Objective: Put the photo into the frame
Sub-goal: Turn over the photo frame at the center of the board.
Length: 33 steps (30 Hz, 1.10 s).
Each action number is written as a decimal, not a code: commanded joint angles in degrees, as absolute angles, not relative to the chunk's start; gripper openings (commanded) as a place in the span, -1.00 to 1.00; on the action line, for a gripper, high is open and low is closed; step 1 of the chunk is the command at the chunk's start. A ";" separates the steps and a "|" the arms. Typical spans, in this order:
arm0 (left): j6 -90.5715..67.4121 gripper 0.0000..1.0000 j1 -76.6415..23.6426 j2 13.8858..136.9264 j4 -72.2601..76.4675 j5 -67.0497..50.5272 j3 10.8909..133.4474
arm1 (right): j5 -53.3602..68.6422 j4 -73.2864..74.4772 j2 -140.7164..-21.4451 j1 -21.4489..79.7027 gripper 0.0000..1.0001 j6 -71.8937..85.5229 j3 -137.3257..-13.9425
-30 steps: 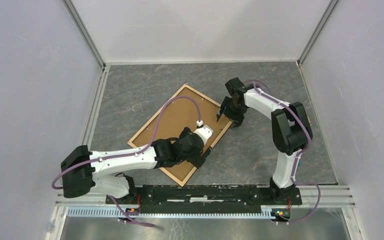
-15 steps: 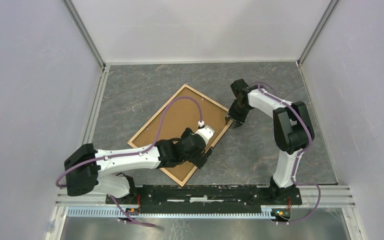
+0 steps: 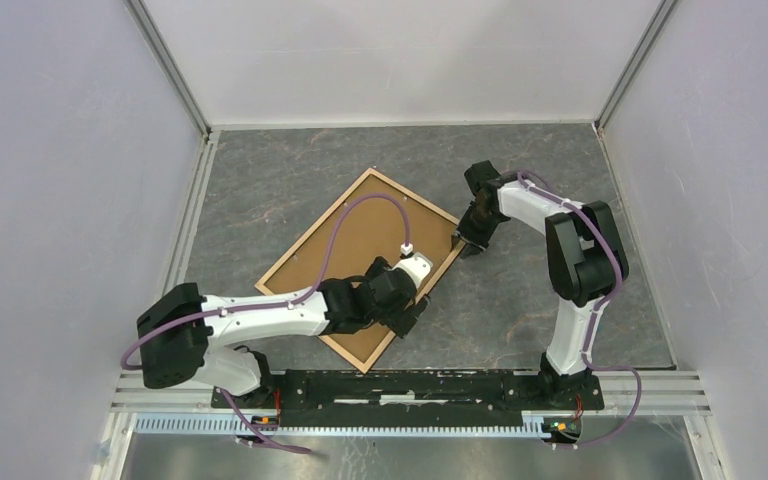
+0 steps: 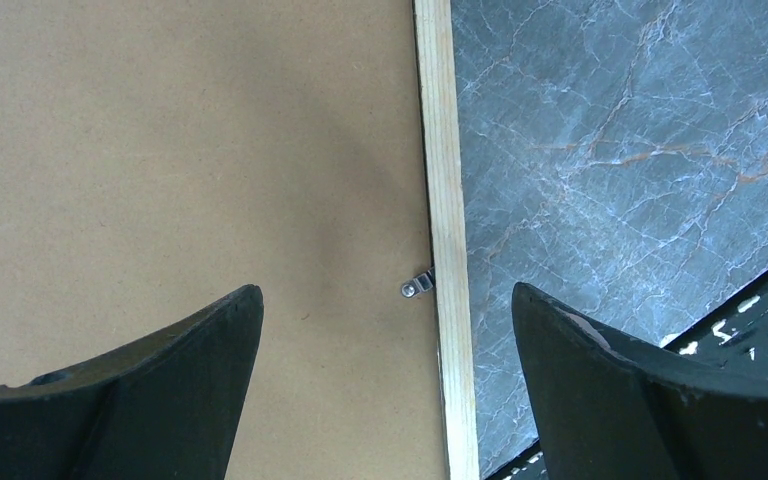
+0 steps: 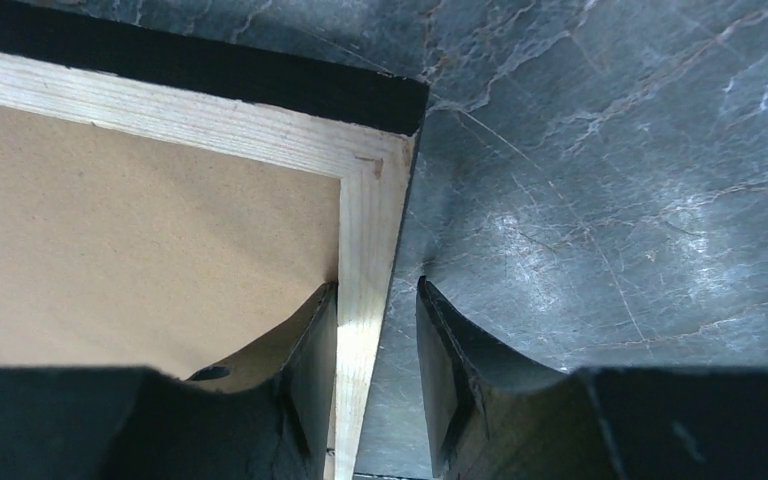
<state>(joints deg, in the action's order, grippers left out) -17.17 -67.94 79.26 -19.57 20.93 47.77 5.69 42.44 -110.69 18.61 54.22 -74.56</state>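
Note:
The frame (image 3: 310, 231) lies back side up on the table, its tan rails around a flat brown backing board (image 3: 360, 225). The photo is hidden. My left gripper (image 3: 415, 305) hovers open over the frame's near right rail (image 4: 445, 200). A small metal clip (image 4: 417, 287) lies between its fingers. My right gripper (image 3: 460, 240) straddles the rail (image 5: 370, 220) by the frame's right corner. Its jaws (image 5: 377, 283) stand narrow: the left finger is against the rail's inner side and the right finger is a little off the outer edge.
The grey marbled table (image 3: 520, 300) carries only the frame. White walls enclose it on three sides. The left arm's purple cable (image 3: 360, 205) arcs over the backing board. The black base rail (image 3: 410, 385) runs along the near edge.
My right gripper has come down onto the frame's right corner, and its jaws have narrowed around the rail. The left arm has shifted slightly and stays open.

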 commanded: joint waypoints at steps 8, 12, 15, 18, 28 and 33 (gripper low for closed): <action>-11.15 1.00 -70.81 83.11 -12.89 35.13 50.26 | 7.23 42.10 -111.02 17.94 -1.00 57.80 -71.94; -9.31 1.00 -72.06 85.90 -15.24 35.49 54.52 | 8.43 45.05 -110.26 17.99 -1.00 57.83 -74.07; -9.06 1.00 -72.08 89.34 -18.15 30.46 59.10 | 9.56 47.61 -109.26 17.97 -1.00 57.88 -75.42; -9.61 1.00 -73.19 93.63 -18.51 33.20 62.22 | 11.80 48.57 -108.14 17.95 -1.00 57.70 -75.79; -7.66 1.00 -77.90 111.42 -26.96 54.03 74.83 | 16.35 45.19 -101.40 17.88 -1.00 60.42 -70.77; -5.23 1.00 -78.10 114.33 -27.11 58.91 75.06 | 17.31 44.99 -99.28 17.93 -1.00 62.53 -68.81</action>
